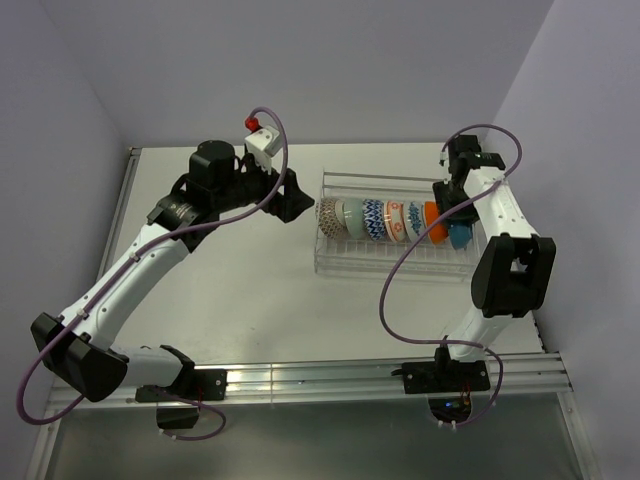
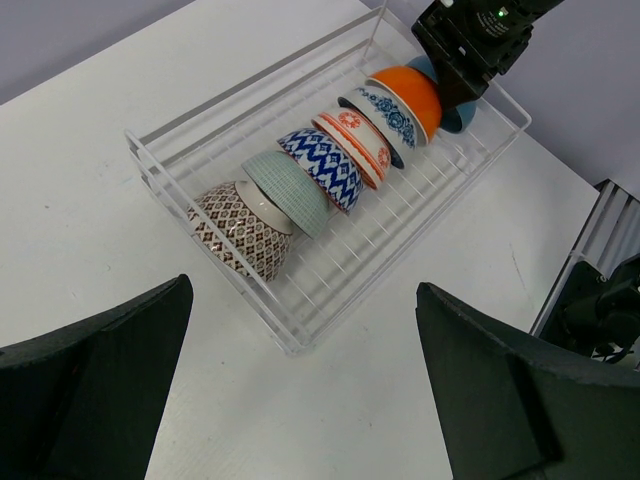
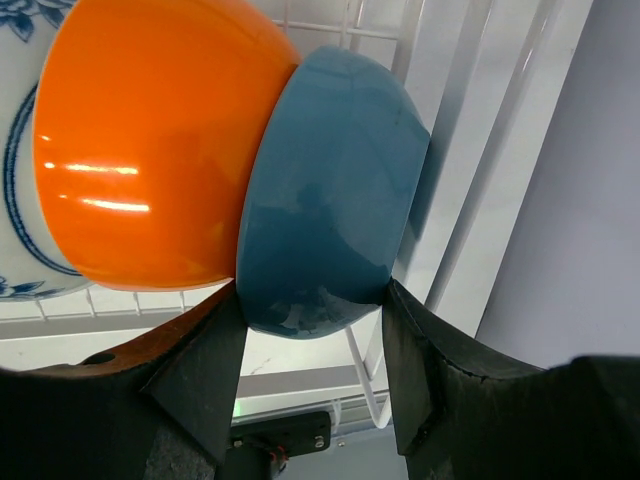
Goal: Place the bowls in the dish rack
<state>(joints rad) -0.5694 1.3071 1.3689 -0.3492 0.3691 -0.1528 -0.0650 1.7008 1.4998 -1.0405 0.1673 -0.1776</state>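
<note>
The clear wire dish rack (image 1: 385, 260) lies right of centre. Several bowls stand on edge in it in a row: brown-patterned (image 1: 330, 216), pale green (image 1: 352, 217), blue-white zigzag (image 1: 373, 218), white with orange-red pattern (image 1: 395, 220), blue-white floral (image 1: 414, 220), plain orange (image 1: 434, 222). My right gripper (image 3: 315, 320) is shut on the teal bowl (image 3: 330, 200), holding it on edge against the orange bowl (image 3: 150, 150) at the rack's right end. My left gripper (image 2: 300, 400) is open and empty, hovering left of the rack (image 2: 290, 335).
The right arm's elbow (image 1: 512, 270) hangs over the table just right of the rack. The rack's far right wall (image 3: 480, 150) stands close beside the teal bowl. Pale lavender walls enclose the table at left, back and right.
</note>
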